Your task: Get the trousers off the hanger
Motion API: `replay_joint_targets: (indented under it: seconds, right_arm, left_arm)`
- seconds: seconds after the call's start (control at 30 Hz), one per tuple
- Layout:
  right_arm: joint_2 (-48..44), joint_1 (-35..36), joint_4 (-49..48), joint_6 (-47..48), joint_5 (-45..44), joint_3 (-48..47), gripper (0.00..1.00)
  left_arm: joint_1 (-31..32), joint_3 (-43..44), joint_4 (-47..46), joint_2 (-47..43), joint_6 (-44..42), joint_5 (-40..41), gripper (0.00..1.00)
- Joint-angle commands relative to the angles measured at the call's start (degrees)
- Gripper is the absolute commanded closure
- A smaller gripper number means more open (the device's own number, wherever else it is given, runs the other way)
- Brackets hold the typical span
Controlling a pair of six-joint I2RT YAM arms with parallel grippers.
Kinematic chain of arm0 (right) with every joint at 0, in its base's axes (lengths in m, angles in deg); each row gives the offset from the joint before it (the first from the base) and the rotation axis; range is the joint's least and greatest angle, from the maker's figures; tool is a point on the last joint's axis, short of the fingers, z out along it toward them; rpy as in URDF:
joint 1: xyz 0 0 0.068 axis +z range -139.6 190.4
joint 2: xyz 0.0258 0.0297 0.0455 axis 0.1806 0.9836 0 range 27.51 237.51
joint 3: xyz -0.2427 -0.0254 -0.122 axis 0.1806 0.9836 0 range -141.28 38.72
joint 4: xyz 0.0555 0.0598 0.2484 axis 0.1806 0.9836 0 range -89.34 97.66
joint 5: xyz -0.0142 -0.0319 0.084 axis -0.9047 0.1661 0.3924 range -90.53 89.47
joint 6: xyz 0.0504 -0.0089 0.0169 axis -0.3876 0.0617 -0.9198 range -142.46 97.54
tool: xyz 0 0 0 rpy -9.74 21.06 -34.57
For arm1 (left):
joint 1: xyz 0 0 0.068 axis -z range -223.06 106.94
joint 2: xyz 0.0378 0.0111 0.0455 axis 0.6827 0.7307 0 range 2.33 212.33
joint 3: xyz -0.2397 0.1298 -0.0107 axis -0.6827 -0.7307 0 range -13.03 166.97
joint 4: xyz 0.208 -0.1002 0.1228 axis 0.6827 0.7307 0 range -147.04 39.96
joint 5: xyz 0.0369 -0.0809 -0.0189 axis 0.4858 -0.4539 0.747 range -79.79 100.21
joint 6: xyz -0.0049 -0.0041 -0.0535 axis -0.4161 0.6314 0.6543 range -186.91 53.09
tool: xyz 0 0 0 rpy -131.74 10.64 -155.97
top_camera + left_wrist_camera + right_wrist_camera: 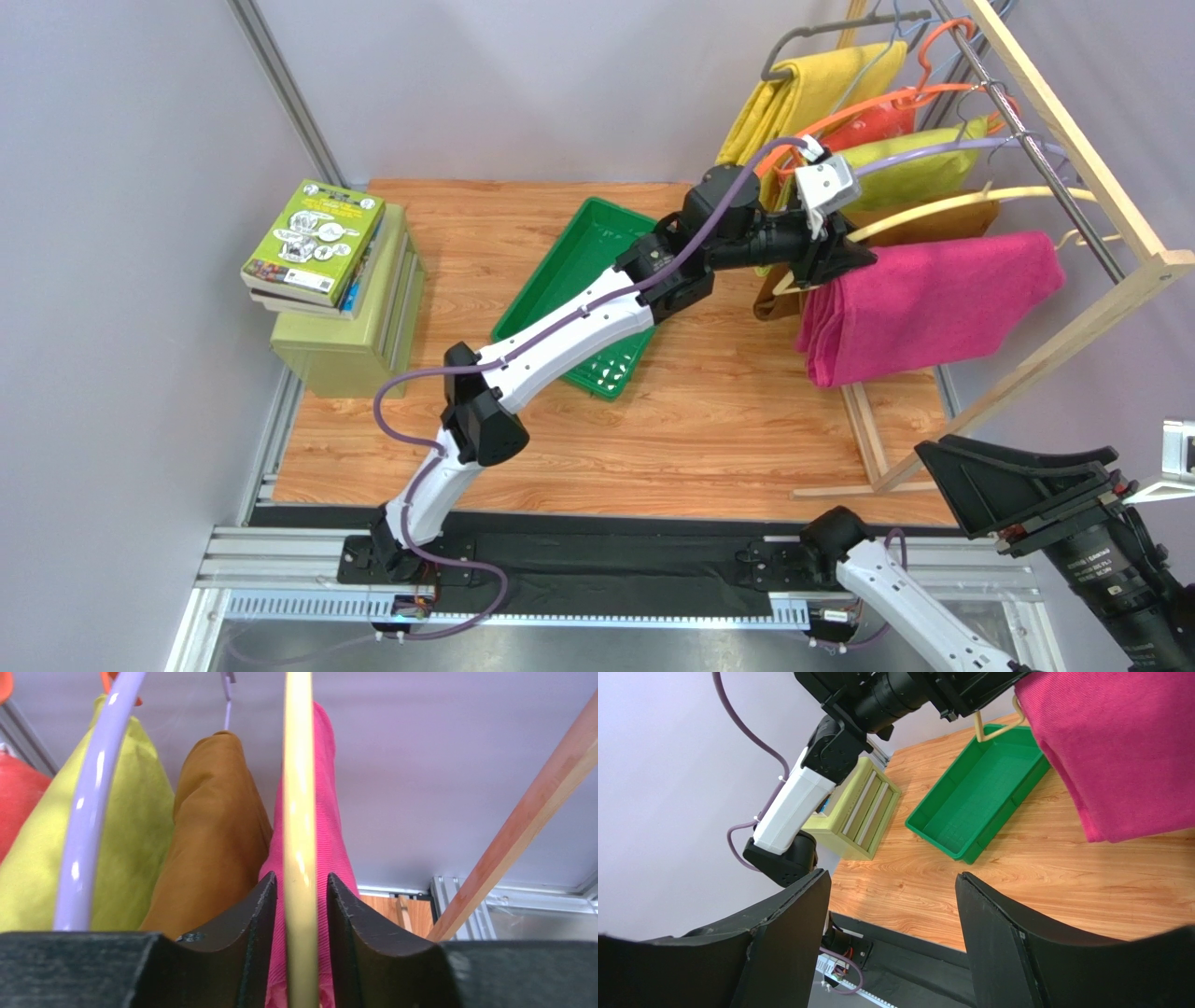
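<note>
Left tool [302,885] is closed narrowly on the cream bar of the hanger [297,777], one finger on each side. Trousers [933,301] are draped over that hanger, which is hung on the wooden rack [1087,147] at the right of the counter [730,420]; the folded pink bundle hangs below the bar. Just left of them a brown garment [210,833] is hung, then an olive-green garment [133,833] beside a lilac hanger [91,812]. Green tray [589,287] is laid on the counter under the left arm. Right tool [892,878] is held wide with nothing between its fingers; the trousers are seen above it, to its right.
</note>
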Motion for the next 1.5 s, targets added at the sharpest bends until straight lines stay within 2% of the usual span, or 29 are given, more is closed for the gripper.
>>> replay_joint_targets:
  seconds: [0.0,0.03,0.1,0.13,0.33,0.57,0.67,0.73,0.87,0.97,1.2,1.47]
  right_arm:
    - [-0.93,0.17,8.15,-0.20,1.52,-0.52,0.29]
    - [-0.93,0.17,8.07,-0.38,1.53,-0.61,0.29]
    - [-1.19,0.17,8.15,-0.38,1.61,-0.61,0.29]
    - [-1.20,0.17,8.24,-0.38,1.44,-0.53,0.29]
    - [-1.20,0.17,7.89,-0.12,1.26,-0.44,0.29]
    - [-1.11,0.17,7.45,0.06,0.39,-0.61,0.29]
    - [-0.67,0.26,7.19,-0.90,-2.68,-0.35,0.29]
    - [-0.23,0.17,5.53,-1.87,-5.93,0.61,0.30]
    - [2.31,0.09,0.25,-2.58,-12.00,1.76,0.37]
    - [5.74,-1.84,-2.47,0.31,-15.00,2.02,0.37]
    - [13.65,-12.56,-10.55,1.64,-7.18,3.34,0.35]
    - [19.10,-14.24,-19.87,-1.96,-9.02,3.25,0.35]
  left_arm:
    - [1.62,3.67,-5.74,0.97,1.13,0.53,0.73]
    - [1.62,3.76,-6.01,1.15,1.48,0.89,0.78]
    - [1.88,4.11,-6.53,1.33,2.88,1.41,0.96]
    - [1.97,4.20,-6.71,1.15,3.58,1.85,1.00]
    - [3.11,4.20,-8.38,-1.83,8.59,4.05,1.00]
    - [3.20,0.95,-21.36,-6.31,19.40,2.39,1.00]
    - [3.20,0.94,-23.23,-6.67,22.22,1.07,1.00]
    - [3.20,0.42,-22.89,-7.02,23.19,0.28,1.00]
    - [3.20,-4.92,-22.53,-10.26,23.28,-1.04,1.00]
    - [3.20,-7.48,-20.52,-12.46,21.79,-1.31,1.00]
    - [3.20,-5.73,-11.81,-13.61,18.62,-3.59,1.00]
    - [3.12,-6.71,-10.05,-13.70,17.56,-4.56,1.00]
